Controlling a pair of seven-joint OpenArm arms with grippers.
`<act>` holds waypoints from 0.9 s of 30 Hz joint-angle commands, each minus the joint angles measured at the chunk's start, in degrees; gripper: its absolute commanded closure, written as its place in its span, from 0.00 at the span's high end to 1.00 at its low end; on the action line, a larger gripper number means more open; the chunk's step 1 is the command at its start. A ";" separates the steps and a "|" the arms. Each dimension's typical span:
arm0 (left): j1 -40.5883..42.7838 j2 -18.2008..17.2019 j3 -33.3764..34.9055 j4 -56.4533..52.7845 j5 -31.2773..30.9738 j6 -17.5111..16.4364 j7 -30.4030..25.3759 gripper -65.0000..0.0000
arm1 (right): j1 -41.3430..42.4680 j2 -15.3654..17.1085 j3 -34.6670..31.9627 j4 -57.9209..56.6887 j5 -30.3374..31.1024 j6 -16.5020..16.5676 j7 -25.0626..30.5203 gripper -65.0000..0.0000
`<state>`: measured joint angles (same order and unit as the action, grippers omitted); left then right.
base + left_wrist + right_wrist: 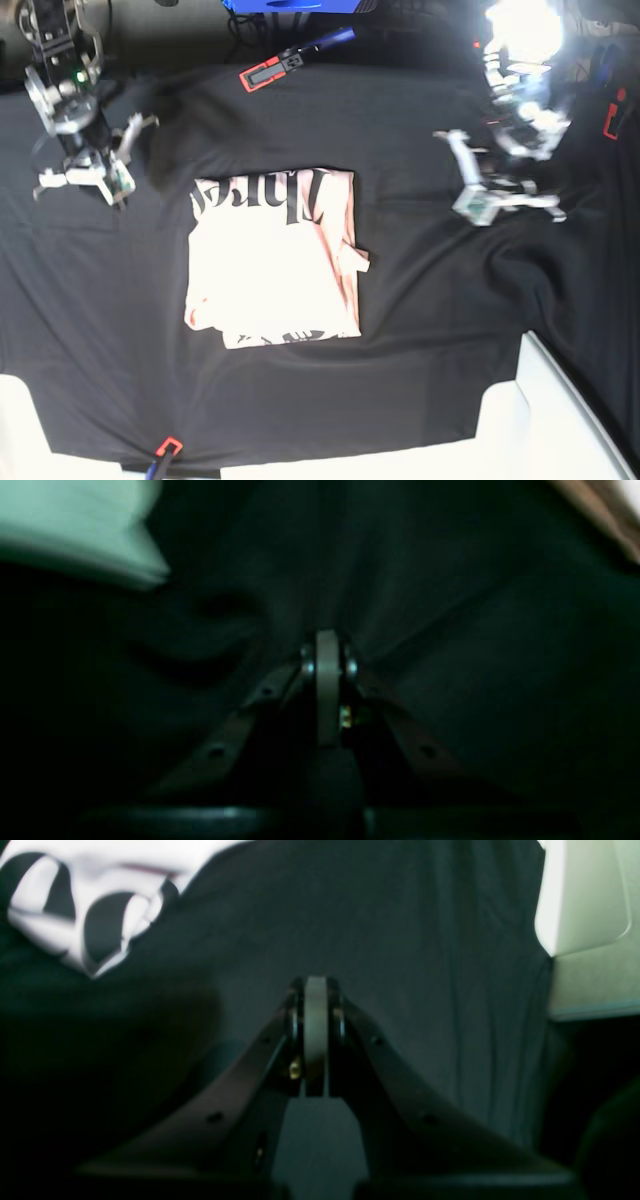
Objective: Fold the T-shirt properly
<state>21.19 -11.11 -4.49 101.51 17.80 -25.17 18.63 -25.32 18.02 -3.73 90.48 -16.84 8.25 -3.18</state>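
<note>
The pale pink T-shirt (272, 258) lies folded into a rough rectangle in the middle of the black table cloth (420, 300), with black lettering along its top and bottom edges. My right gripper (100, 185) hovers over the cloth to the shirt's upper left, apart from it. In the right wrist view this gripper (316, 990) is shut and empty, with the T-shirt's lettered edge (90, 900) at top left. My left gripper (485, 205) is off to the shirt's right. In the left wrist view it (327, 645) is shut on nothing, with the T-shirt's edge (75, 530) at top right.
A red-and-black tool (270, 72) lies at the back, with a blue object (290, 5) behind it. Another red marker (165, 447) sits at the front edge. White panels (540, 420) flank the front corners, one showing in the right wrist view as a white panel (585, 900).
</note>
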 commanded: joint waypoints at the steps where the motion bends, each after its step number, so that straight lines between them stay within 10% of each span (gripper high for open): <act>1: 2.15 -0.89 -1.44 3.06 -2.29 0.25 -1.45 0.00 | -1.80 0.57 0.87 2.23 0.09 -0.56 1.55 0.00; 12: 23.43 -3.87 -3.46 9.03 -4.92 0.25 -1.45 0.00 | -19.73 -8.04 12.91 12.16 0.09 -0.38 1.03 0.00; 18: 33.01 -3.87 -2.94 4.99 -0.88 0.33 -1.18 0.00 | -25.18 -9.10 12.91 11.81 0.18 -0.38 -13.74 0.00; 27: 25.18 -0.36 1.72 -24.46 6.59 0.51 -1.53 0.00 | -20.09 -11.03 9.84 -7.97 0.18 -0.38 -20.07 0.00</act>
<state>45.54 -11.07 -2.63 76.69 24.38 -25.04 17.26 -45.06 6.92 6.37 82.00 -16.80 7.49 -23.57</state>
